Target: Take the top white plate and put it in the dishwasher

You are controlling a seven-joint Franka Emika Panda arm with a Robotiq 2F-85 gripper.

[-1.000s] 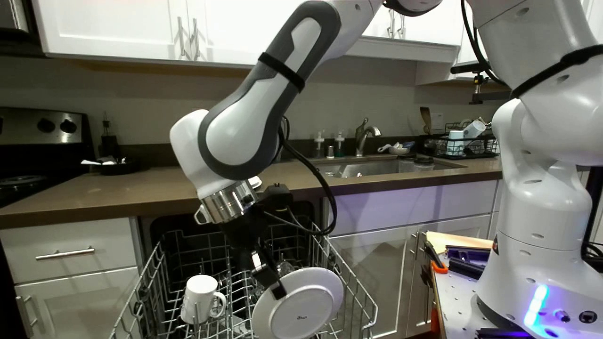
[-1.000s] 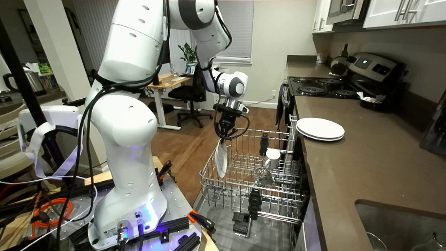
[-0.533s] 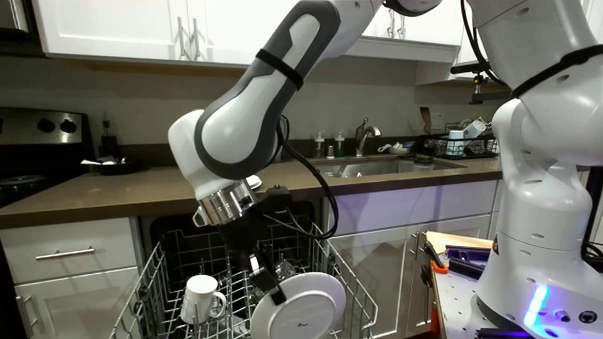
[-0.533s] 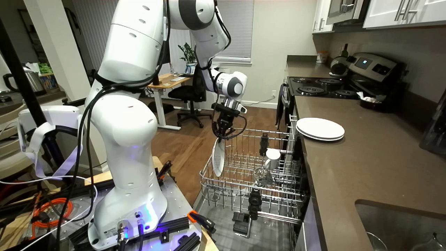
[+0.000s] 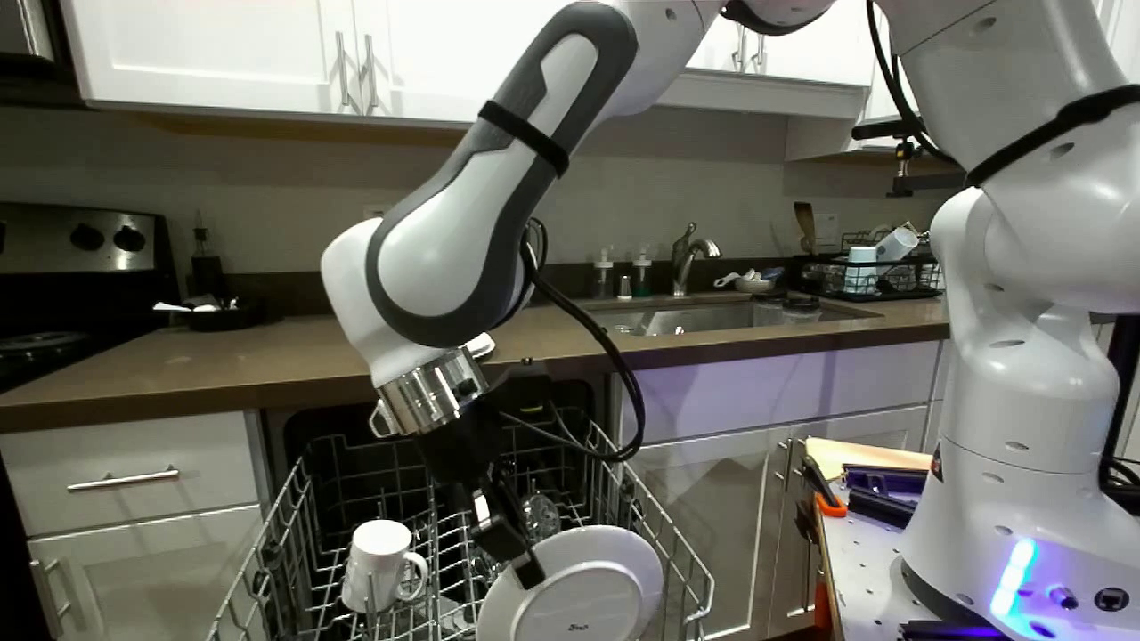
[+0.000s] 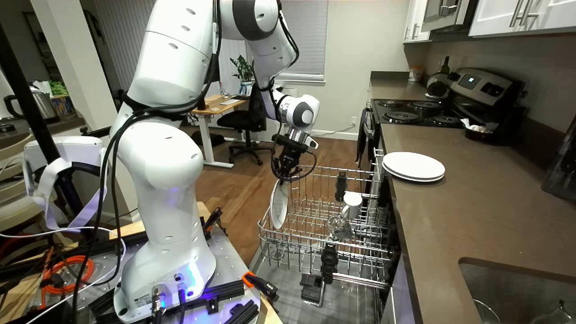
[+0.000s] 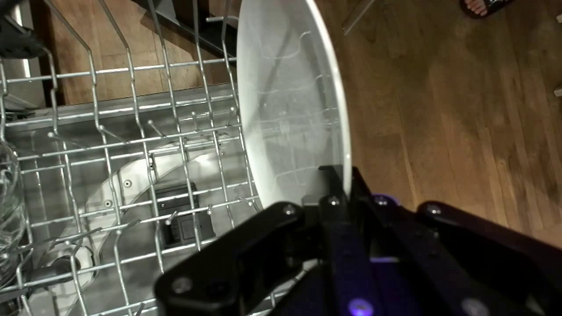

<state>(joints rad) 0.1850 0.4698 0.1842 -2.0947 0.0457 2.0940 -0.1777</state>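
Observation:
The top white plate (image 5: 583, 601) hangs steeply tilted, its marked underside facing out in an exterior view. My gripper (image 7: 347, 175) is shut on its rim; one of the fingertips (image 7: 331, 175) lies across the plate's inner face (image 7: 290, 96). Below and beside it is the dishwasher, its wire rack (image 6: 288, 238) pulled out with tines standing up. In an exterior view the plate (image 6: 279, 204) is at the rack's outer end, its lower edge down near the rack wires. Whether that edge touches the wires I cannot tell. The arm stands above the rack with the gripper (image 6: 283, 181) pointing down.
A white mug (image 5: 378, 565) and a clear glass (image 6: 339, 226) stand in the rack. More white plates (image 6: 414, 167) are stacked on the brown counter (image 6: 472, 216) alongside. Wood floor (image 7: 439, 153) lies beyond the rack, with a person's foot (image 7: 477, 6) at the corner.
The gripper has moved slightly sideways with the plate still in its grip. The plate has shifted a little toward the rack's outer end. Rack, mug and counter plates stay put.

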